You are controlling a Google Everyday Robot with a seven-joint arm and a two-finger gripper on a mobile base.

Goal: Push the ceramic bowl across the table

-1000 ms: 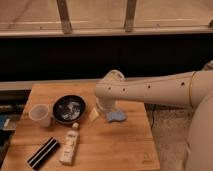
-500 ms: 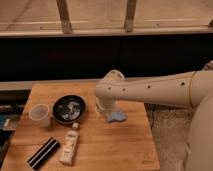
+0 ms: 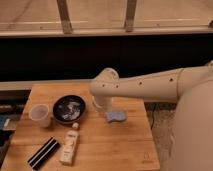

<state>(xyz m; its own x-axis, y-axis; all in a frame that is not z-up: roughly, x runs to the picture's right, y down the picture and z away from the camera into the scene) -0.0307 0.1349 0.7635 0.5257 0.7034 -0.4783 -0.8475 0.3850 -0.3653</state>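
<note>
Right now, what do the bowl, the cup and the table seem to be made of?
The ceramic bowl: probably glazed ceramic, as it looks black and glossy. The cup: likely plastic, as it looks whitish and translucent. The table: light brown wood with a matte finish. The end effector hangs just right of the bowl.

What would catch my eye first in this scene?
A big cream robot arm reaches in from the right over the wooden table, with its gripper just right of the glossy black ceramic bowl. A small blue sponge lies on the gripper's other side.
</note>
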